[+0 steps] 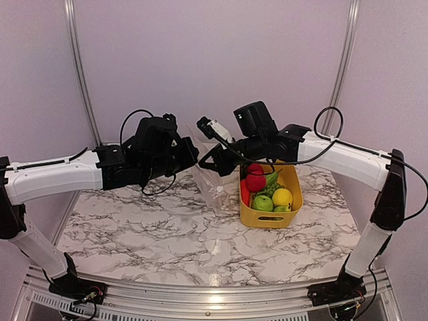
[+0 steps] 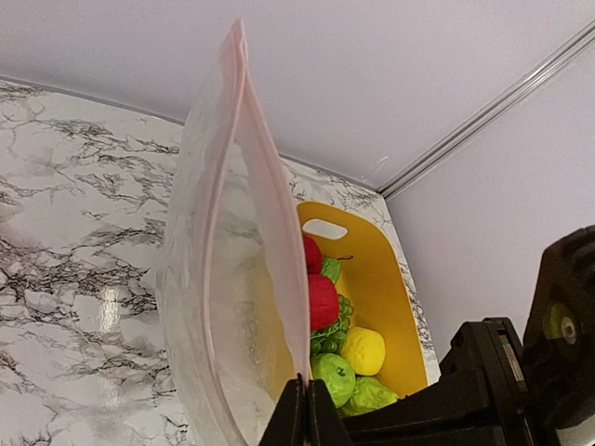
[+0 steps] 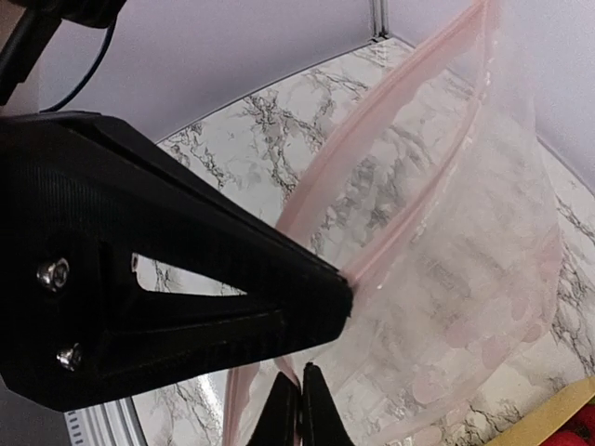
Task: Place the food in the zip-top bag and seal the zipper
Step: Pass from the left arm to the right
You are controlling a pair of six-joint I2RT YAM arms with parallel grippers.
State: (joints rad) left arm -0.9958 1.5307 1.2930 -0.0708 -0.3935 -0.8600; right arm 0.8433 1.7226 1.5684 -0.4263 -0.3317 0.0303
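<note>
Near the centre: left gripper [image 2: 302,411] jaws clamping rim of large transparent crinkly plastic zip-top bag [image 2: 228,279], bag hanging upright over white marbled table [image 1: 134,227]. Right gripper [image 3: 299,409] jaws pinching same rim. Small toy fruits and vegetables [image 1: 266,190] lying in yellow plastic basket [image 1: 267,219] beside bag.

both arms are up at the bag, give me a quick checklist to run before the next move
1. Left hand shut on the zip-top bag at its edge: ok.
2. Right hand shut on the same bag's edge: ok.
3. Bag held up beside the yellow basket: ok.
4. Bag mouth parted wide enough for food: cannot tell.
5. Food in the basket, none in the bag: ok.
6. A free hand to fetch the food: not ok, both hold the bag.
</note>
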